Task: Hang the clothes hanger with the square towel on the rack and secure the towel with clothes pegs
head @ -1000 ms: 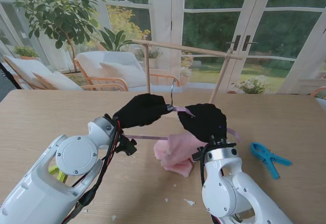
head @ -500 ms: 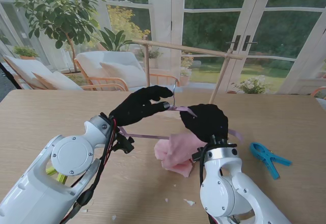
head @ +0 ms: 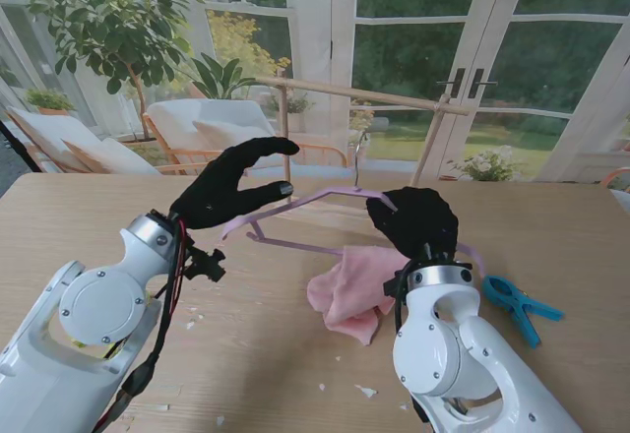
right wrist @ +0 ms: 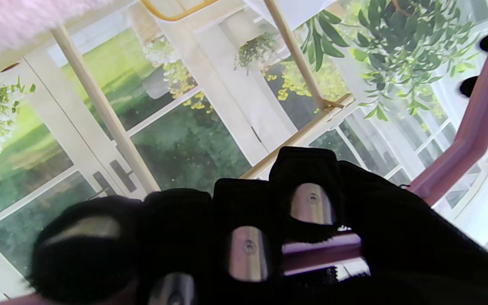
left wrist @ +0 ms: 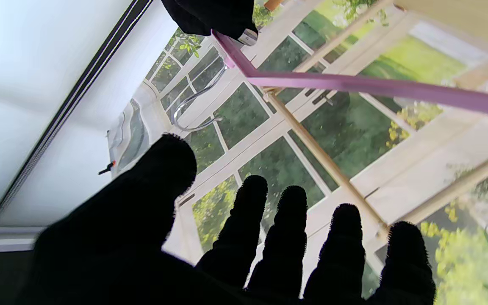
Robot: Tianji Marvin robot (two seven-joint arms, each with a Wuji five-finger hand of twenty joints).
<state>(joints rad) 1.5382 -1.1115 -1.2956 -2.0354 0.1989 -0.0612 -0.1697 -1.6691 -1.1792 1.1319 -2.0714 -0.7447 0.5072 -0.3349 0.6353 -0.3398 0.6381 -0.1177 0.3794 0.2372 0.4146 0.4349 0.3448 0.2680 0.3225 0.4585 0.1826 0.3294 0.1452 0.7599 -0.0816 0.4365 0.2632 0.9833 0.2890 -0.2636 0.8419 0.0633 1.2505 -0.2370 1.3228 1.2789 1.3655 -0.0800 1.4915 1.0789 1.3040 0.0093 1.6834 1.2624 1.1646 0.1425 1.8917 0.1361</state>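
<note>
My right hand [head: 415, 220] is shut on the right end of the purple hanger [head: 295, 202], holding it tilted above the table. Its metal hook [head: 359, 157] rises just short of the wooden rack bar [head: 364, 95]. The pink towel [head: 346, 290] droops from the hanger's lower bar, its bottom hanging clear above the table. My left hand [head: 228, 193] is open with fingers spread, beside the hanger's left end and not holding it. The left wrist view shows the hanger bar [left wrist: 354, 84] and hook [left wrist: 193, 110] beyond my spread fingers. My fingers wrap the bar [right wrist: 324, 252] in the right wrist view. A blue peg [head: 520, 301] lies at the right.
The rack's two uprights [head: 284, 128] stand at the far side of the wooden table [head: 118, 207]. Small white scraps [head: 364, 391] lie on the table near me. Behind the rack are glass doors, garden chairs and a plant.
My left hand let go of the hanger, opened and drew back to the left. My right hand raised the hanger and carried it right, bringing the hook closer to the rack bar; the towel rose with it.
</note>
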